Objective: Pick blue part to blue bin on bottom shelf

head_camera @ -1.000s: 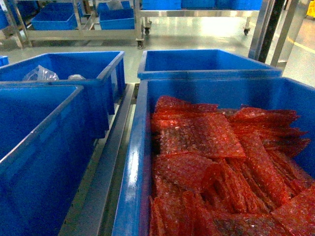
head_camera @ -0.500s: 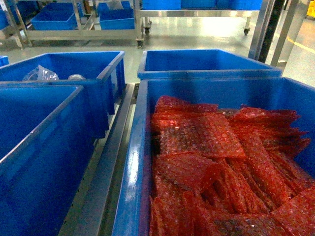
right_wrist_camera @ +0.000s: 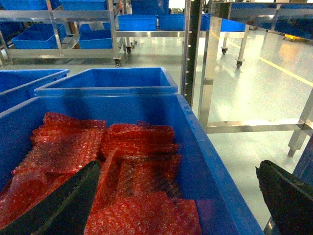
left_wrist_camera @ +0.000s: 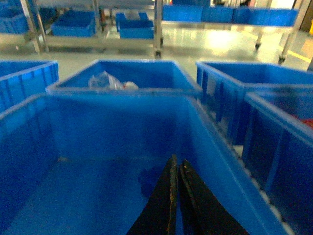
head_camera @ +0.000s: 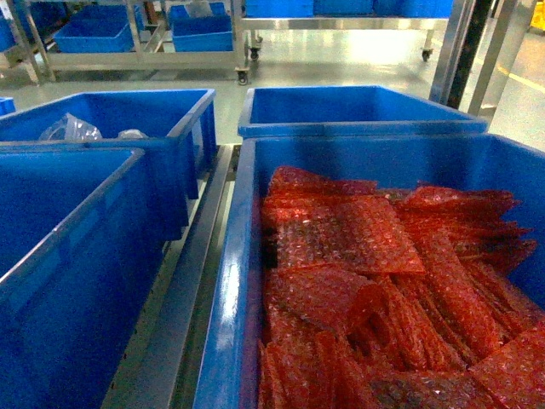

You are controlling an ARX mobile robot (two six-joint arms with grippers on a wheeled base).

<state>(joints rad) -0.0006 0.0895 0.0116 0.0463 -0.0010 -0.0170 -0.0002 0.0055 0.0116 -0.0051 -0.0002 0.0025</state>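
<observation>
Four blue bins fill the head view. The near right bin (head_camera: 230, 281) is heaped with red bubble-wrap sheets (head_camera: 375, 281), crinkled and overlapping. The near left bin (head_camera: 77, 256) shows only bare blue walls from here. Behind it, the far left bin (head_camera: 170, 119) holds clear plastic bags (head_camera: 72, 128); the far right bin (head_camera: 358, 106) shows only its walls. A steel rail (head_camera: 192, 281) runs between the two columns of bins.

A dark blue part shows inside the near left bin, just left of the left gripper's fingertips, and no bottom shelf can be picked out for certain.

The left gripper (left_wrist_camera: 177, 169) hangs inside the near left bin, its black fingers pressed together, nothing between them. The right gripper (right_wrist_camera: 178, 196) sits over the red sheets at that bin's right wall, jaws spread wide: one finger (right_wrist_camera: 63, 205) above the sheets, the other outside the bin.

The room: a glossy pale floor (right_wrist_camera: 254, 83) with a yellow line, steel racks on castors (head_camera: 136, 60) carrying more blue bins, and a steel frame (right_wrist_camera: 210, 73) just right of the bins.
</observation>
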